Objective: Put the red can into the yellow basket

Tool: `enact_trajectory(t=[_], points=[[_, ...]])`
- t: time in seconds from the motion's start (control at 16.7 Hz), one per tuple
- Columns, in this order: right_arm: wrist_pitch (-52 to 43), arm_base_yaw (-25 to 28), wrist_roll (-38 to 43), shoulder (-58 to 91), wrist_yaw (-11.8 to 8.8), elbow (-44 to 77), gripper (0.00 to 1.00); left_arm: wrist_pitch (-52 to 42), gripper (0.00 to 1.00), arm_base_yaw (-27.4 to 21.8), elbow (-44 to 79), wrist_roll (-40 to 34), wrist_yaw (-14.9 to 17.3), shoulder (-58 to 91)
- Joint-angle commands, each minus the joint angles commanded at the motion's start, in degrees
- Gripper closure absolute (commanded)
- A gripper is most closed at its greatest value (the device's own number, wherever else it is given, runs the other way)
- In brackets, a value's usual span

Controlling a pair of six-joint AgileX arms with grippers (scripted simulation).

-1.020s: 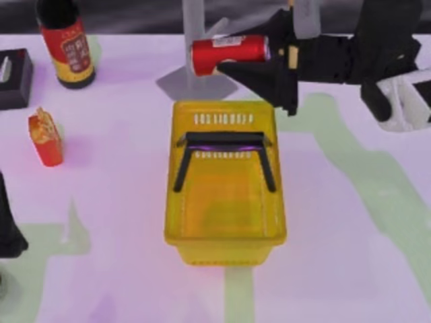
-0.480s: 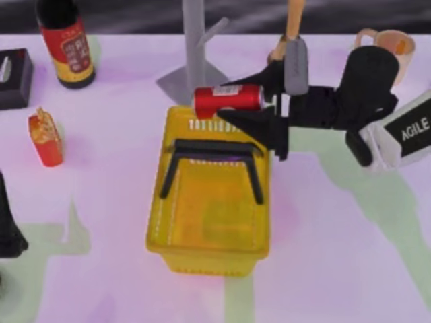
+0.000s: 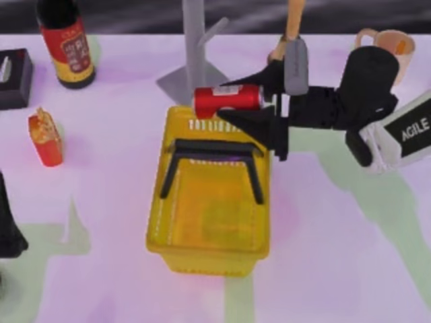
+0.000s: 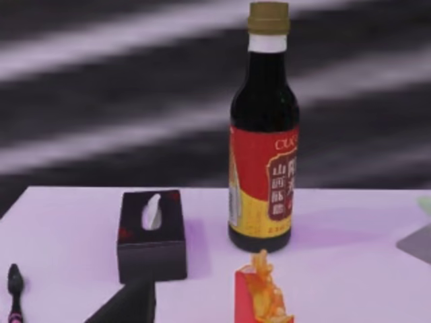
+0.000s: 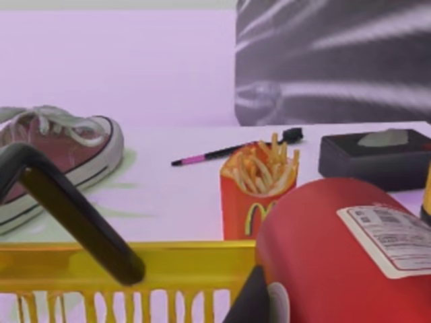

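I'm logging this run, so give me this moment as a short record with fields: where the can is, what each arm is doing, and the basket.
can: small red cylindrical can, lying sideways, held over the far rim of the basket
basket: large translucent yellow plastic basket, black handle raised, nothing visible inside
right arm: right pincer shut on the can, reaching in from the table's right
left arm: parked at the table's left edge, left pincer partly in view
status: can not yet released into the basket
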Motion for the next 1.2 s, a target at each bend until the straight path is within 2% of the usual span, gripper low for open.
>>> enact_trajectory(t=[0.42, 0.9, 1.08, 1.2], points=[[0.0, 0.0, 0.0, 0.0, 0.0, 0.0, 0.02, 0.0, 0.0, 0.0, 0.0, 0.0, 0.0, 0.0], [0.0, 0.0, 0.0, 0.0, 0.0, 0.0, 0.0, 0.0, 0.0, 0.0, 0.0, 0.0, 0.0, 0.0], [-0.6, -0.3, -0.2, -1.1, 0.5, -0.2, 0.0, -0.4, 0.0, -0.3, 0.4, 0.3, 0.2, 0.5], [-1.7, -0.6, -0.4, -3.7, 1.6, -1.9, 0.0, -2.4, 0.0, -1.5, 2.7, 1.9, 0.8, 3.0]])
